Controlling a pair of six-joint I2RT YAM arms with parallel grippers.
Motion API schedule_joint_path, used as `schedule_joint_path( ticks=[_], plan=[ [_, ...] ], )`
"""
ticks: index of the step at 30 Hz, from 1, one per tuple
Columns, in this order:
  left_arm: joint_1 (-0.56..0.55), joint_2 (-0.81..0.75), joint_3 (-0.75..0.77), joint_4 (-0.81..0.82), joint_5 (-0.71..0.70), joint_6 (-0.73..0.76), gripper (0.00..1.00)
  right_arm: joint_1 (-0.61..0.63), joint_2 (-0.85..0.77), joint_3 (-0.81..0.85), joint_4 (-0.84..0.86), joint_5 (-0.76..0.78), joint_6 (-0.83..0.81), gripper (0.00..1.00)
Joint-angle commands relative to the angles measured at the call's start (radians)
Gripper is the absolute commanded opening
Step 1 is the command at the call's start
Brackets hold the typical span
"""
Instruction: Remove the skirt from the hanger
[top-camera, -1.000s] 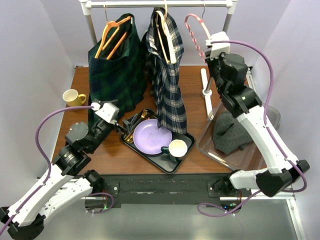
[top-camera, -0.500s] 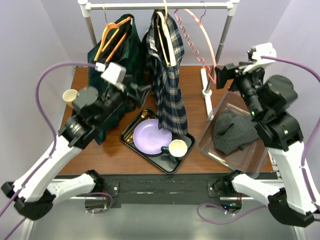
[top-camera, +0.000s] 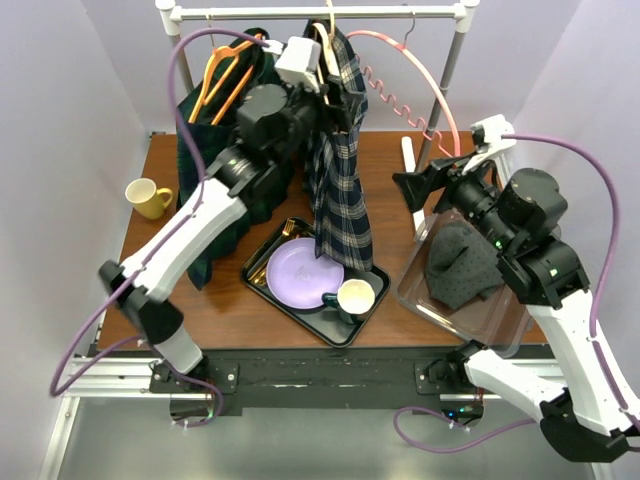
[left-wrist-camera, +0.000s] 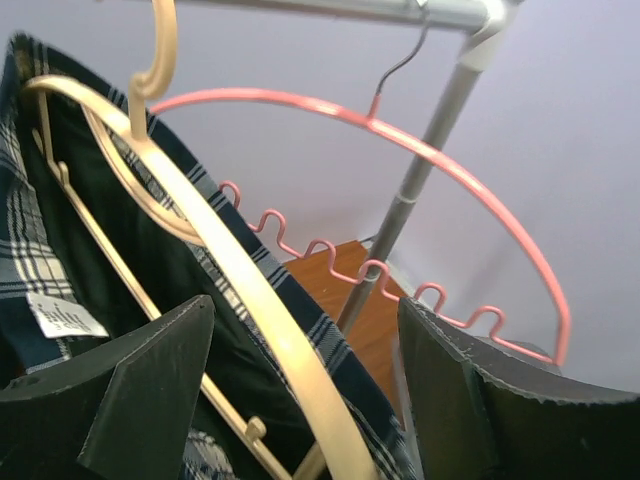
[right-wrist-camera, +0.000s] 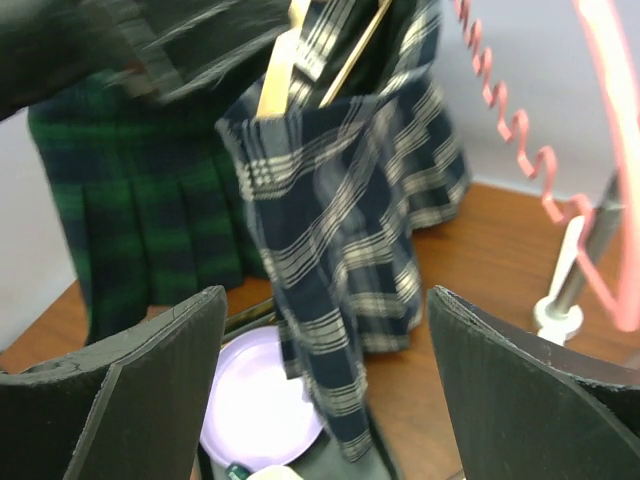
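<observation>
A navy plaid skirt (top-camera: 340, 190) hangs from a cream wooden hanger (top-camera: 325, 50) on the rail (top-camera: 320, 10). My left gripper (top-camera: 332, 82) is up at that hanger. In the left wrist view the left gripper (left-wrist-camera: 305, 305) is open, its jaws either side of the cream hanger's arm (left-wrist-camera: 250, 300) and not touching it. My right gripper (top-camera: 418, 182) hovers open over the table right of the skirt, under the bare pink hanger (top-camera: 415, 70). In the right wrist view the right gripper (right-wrist-camera: 328, 295) faces the navy skirt (right-wrist-camera: 340, 220) with nothing between its fingers.
A dark green plaid skirt (top-camera: 225, 150) hangs on an orange hanger (top-camera: 225, 65) at the left. Below the skirts a black tray (top-camera: 300, 318) holds a purple plate (top-camera: 303, 272) and a cup (top-camera: 355, 297). A yellow mug (top-camera: 148, 196) stands far left. A clear bin (top-camera: 510, 310) holds grey cloth (top-camera: 460, 265).
My left arm has risen from beside the tray to the cream hanger's top. My right gripper has opened, let go of the pink hanger and drawn back; that hanger has swung.
</observation>
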Motion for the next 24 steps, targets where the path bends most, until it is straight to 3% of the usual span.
schedule_joint_path(
  ticks=[1,4,8,17,21,24],
  plan=[
    [0.000,0.074,0.100,0.008,-0.073,-0.002,0.77,-0.001,-0.021,-0.027,0.091,-0.073,0.051,0.84],
    [0.000,0.104,0.124,-0.002,-0.083,0.001,0.75,0.001,-0.031,-0.044,0.100,-0.086,0.048,0.84],
    [0.000,0.085,0.088,0.070,-0.039,-0.016,0.63,0.004,-0.041,-0.058,0.100,-0.054,0.028,0.84],
    [0.056,0.097,0.038,0.147,0.134,-0.123,0.39,0.004,-0.066,-0.048,0.102,-0.062,0.025,0.85],
    [0.111,0.105,0.010,0.193,0.260,-0.204,0.35,0.005,-0.067,-0.048,0.100,-0.060,0.022,0.85],
    [0.128,0.105,-0.007,0.229,0.300,-0.235,0.21,0.005,-0.063,-0.048,0.097,-0.060,0.019,0.85]
  ],
)
